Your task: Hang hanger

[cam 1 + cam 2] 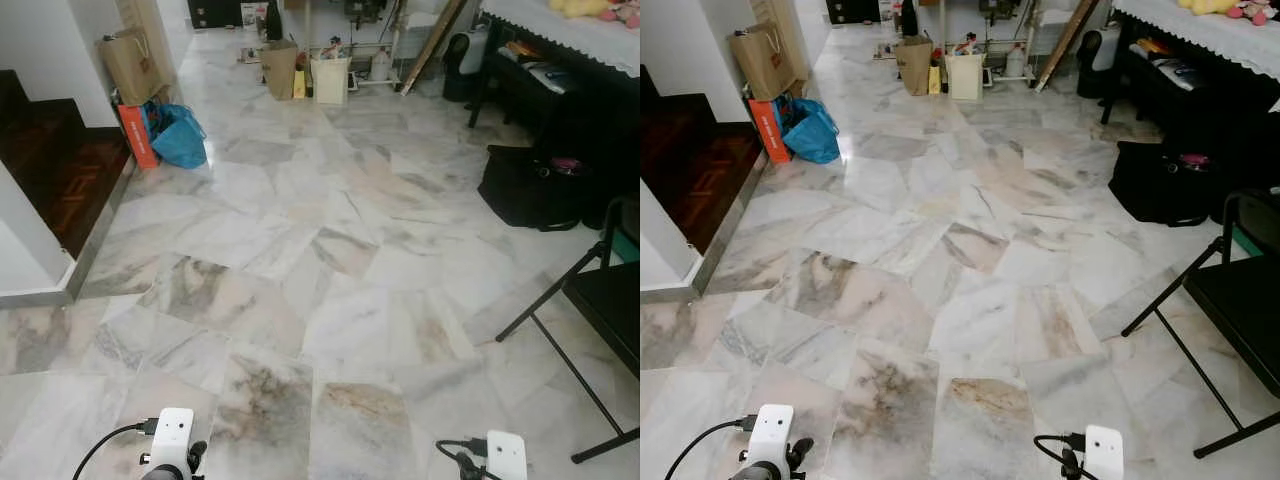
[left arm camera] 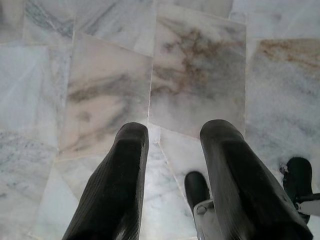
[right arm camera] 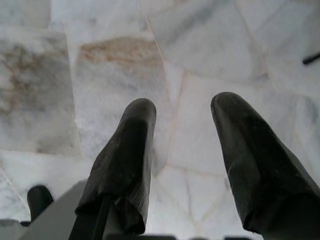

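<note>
Both grippers, left (image 2: 172, 150) and right (image 3: 182, 125), hang with fingers apart, holding nothing, over glossy veined marble floor (image 1: 330, 260).

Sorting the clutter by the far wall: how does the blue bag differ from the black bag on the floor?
The blue bag is bright, crumpled and slumped; the black bag is dark and keeps a boxy shape. The blue bag lies on the robot's left beside an orange box near the wooden step; the black bag sits on the right by the dark table. Both rest on the marble floor.
</note>
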